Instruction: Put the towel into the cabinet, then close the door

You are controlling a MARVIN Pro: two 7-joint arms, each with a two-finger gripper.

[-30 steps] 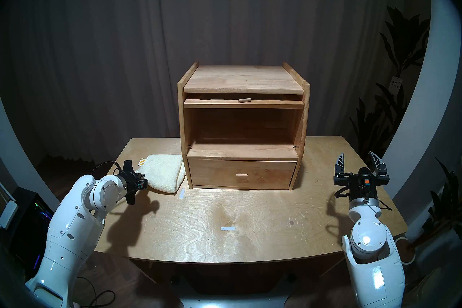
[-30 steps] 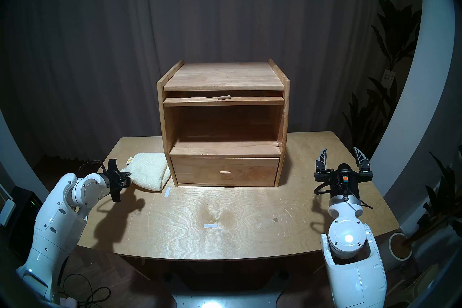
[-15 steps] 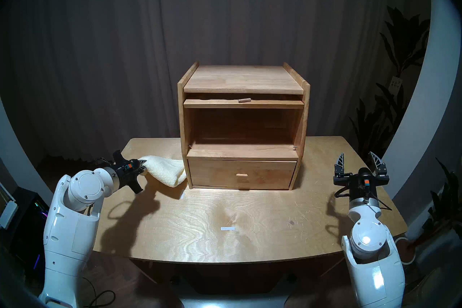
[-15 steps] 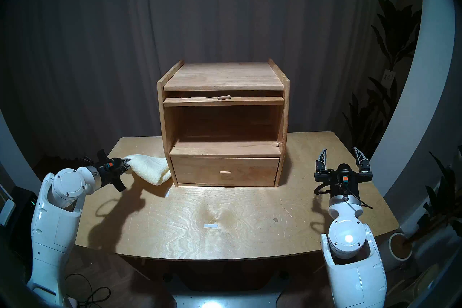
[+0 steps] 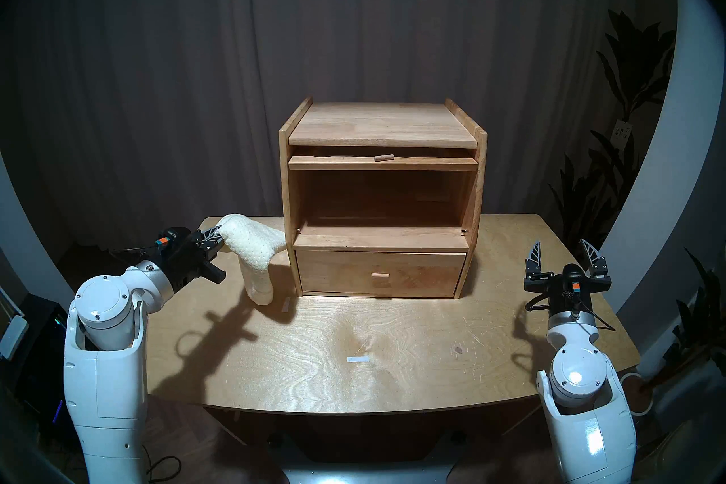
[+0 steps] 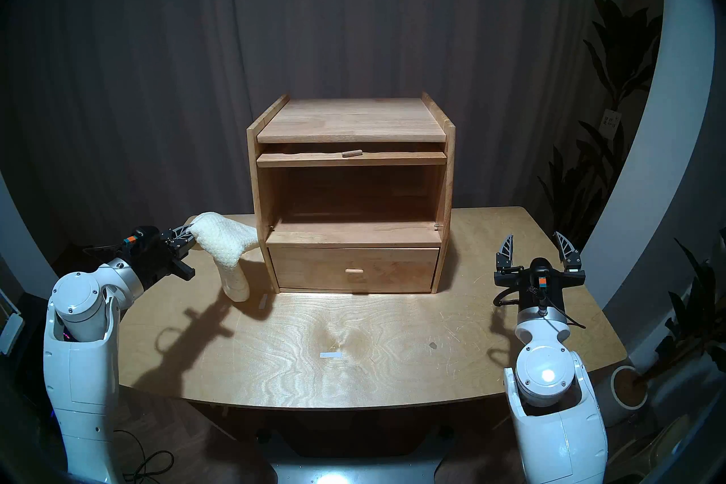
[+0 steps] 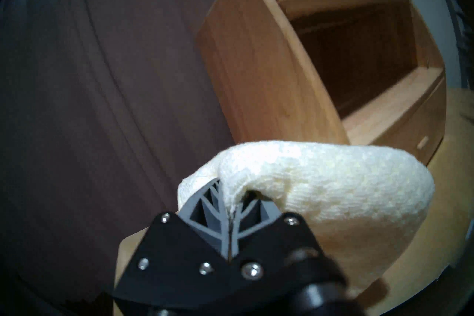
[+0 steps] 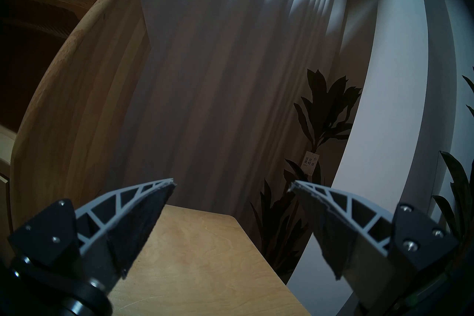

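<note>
The left pincer point(image 5: 218, 235) gripped the towel point(image 5: 255, 247), lifted beside the cabinet point(image 5: 383, 196); the compartment was empty, the door point(image 5: 383, 164) open; the right pincer point(image 5: 563, 253) gaped empty.

Four cameras on my rig, all fisheye.

My two head views look down from the front at the table point(image 5: 393, 353) and cabinet point(image 5: 383, 196), nearly alike; each wrist view sits close behind its own jaws, sharing the cabinet's open front.
</note>
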